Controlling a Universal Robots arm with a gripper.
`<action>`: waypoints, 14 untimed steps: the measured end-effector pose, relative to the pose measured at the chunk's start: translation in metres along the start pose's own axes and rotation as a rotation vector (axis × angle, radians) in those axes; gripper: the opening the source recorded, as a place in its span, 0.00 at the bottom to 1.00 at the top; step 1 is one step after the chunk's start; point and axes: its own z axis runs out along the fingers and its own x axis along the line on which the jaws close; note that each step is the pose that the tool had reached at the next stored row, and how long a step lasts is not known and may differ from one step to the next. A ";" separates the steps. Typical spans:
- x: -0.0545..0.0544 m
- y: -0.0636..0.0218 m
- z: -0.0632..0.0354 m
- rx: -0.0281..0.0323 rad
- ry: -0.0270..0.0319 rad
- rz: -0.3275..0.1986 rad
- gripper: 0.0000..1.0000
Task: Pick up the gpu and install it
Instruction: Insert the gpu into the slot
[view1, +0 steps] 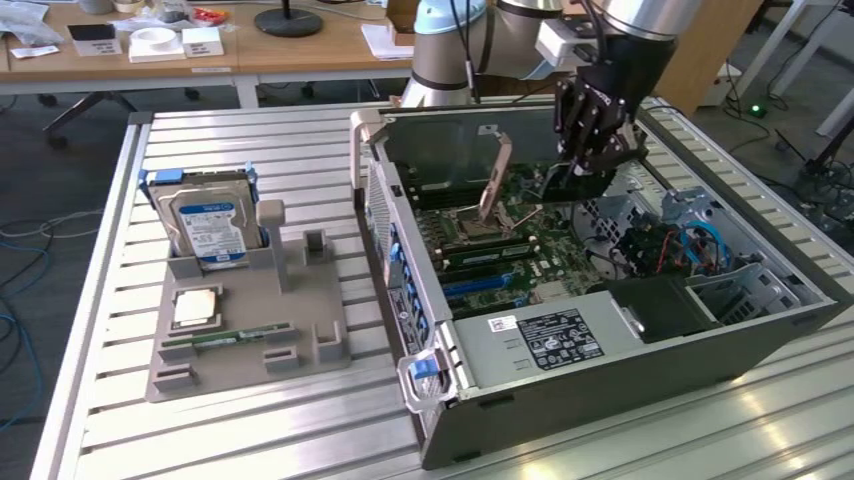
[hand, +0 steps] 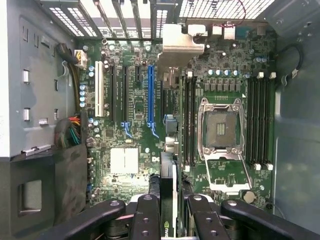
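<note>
Gripper, exterior view: the gripper (view1: 583, 165) hangs inside the open computer case (view1: 400, 230), clenched on the gpu.
Gpu, exterior view: the gpu (view1: 554, 188) is a dark flat card under the gripper, over the far part of the motherboard (view1: 501, 250). It is well apart from the grey holder (view1: 240, 340).
Case: it lies on its side on the worktop (view1: 240, 140), at 3 o'clock from the holder.
Holder: the hard drive (view1: 207, 225) with a blue label stands upright at the holder's 11 o'clock corner. A square chip (view1: 196, 307) lies flat near the left edge, and a green RAM stick (view1: 227, 337) lies just at 6 o'clock from the chip.
Gripper, wrist view: the gripper (hand: 172, 215) presses its dark fingers (hand: 147, 210) on both faces of the card.
Gpu, wrist view: the gpu (hand: 171, 170) is seen edge-on, with its pale metal bracket (hand: 177, 47) at the end far from the gripper, near the case's rear grille.
Position over board: the card's edge runs between the blue slot (hand: 150, 95) and the memory slots (hand: 189, 120). The open processor socket (hand: 220, 127) lies beyond those slots.
Contact with board: I cannot tell if the card touches a slot.
</note>
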 end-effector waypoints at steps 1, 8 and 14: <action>0.000 0.0000 0.0018 0.0000 -0.0001 0.000 0.26; 0.003 0.0012 0.0037 0.0000 0.0000 0.000 0.26; 0.003 0.0029 0.0047 0.0001 0.0000 0.000 0.26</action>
